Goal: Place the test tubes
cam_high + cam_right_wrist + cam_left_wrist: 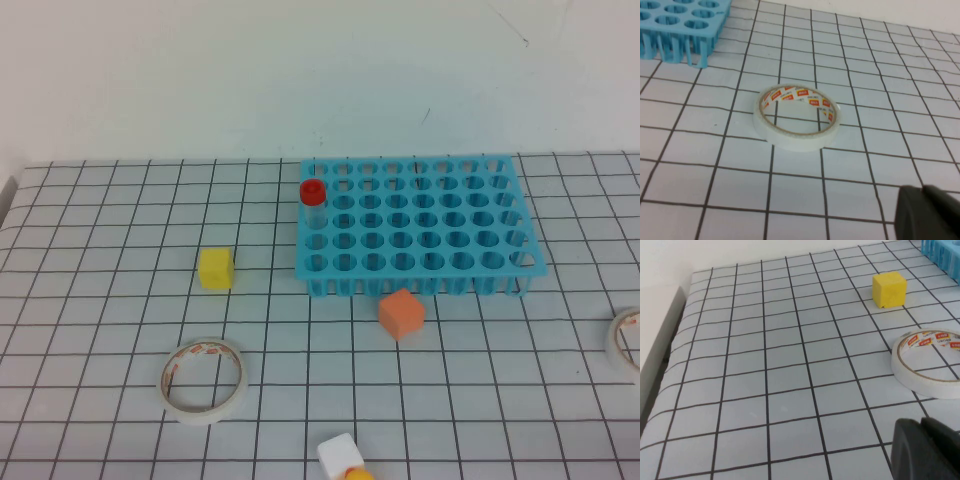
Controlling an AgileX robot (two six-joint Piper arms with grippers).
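Observation:
A blue test tube rack (420,225) stands at the back of the gridded table. One clear test tube with a red cap (313,198) stands upright in a hole on the rack's left side. Neither arm appears in the high view. In the left wrist view my left gripper (920,423) hovers over bare grid with its dark fingers pressed together and nothing between them. A corner of the rack (942,252) shows far from it. My right gripper (921,192) is likewise shut and empty, near a tape roll (796,116), with the rack (682,25) farther off.
A yellow cube (216,268) lies left of the rack, an orange cube (401,313) in front of it. One tape roll (203,380) sits at the front left, another (627,340) at the right edge. A white block (338,453) with something yellow beside it lies at the front edge.

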